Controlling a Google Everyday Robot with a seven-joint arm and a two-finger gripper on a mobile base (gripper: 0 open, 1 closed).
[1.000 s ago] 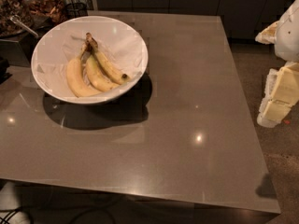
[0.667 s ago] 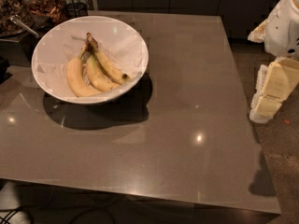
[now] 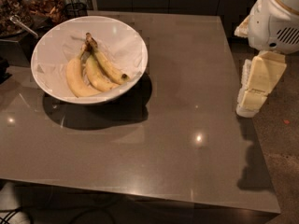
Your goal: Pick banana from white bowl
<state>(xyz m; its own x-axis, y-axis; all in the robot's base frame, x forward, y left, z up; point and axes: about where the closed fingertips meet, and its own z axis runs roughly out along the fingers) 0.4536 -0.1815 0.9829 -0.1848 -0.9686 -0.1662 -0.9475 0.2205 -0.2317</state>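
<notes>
The white bowl (image 3: 56, 36) stands on the far left part of the grey table, lined with white paper. Three bananas lie in it, joined at the stems. The banana (image 3: 108, 65) is the slim curved one on the right, with a dark tip towards the bowl's right wall. A thicker, paler banana (image 3: 74, 79) lies on the left and a shorter one (image 3: 96, 76) in the middle. My gripper (image 3: 250, 104) hangs on its white arm beyond the table's right edge, far right of the bowl and holding nothing.
The grey table (image 3: 187, 125) stretches wide between bowl and arm. Containers of dark snacks (image 3: 44, 3) and a metal utensil (image 3: 21, 24) stand at the far left behind the bowl. Brown floor (image 3: 285, 171) lies to the right.
The arm has come further into view from the right and shifted left towards the table's edge. The bowl and bananas have not moved.
</notes>
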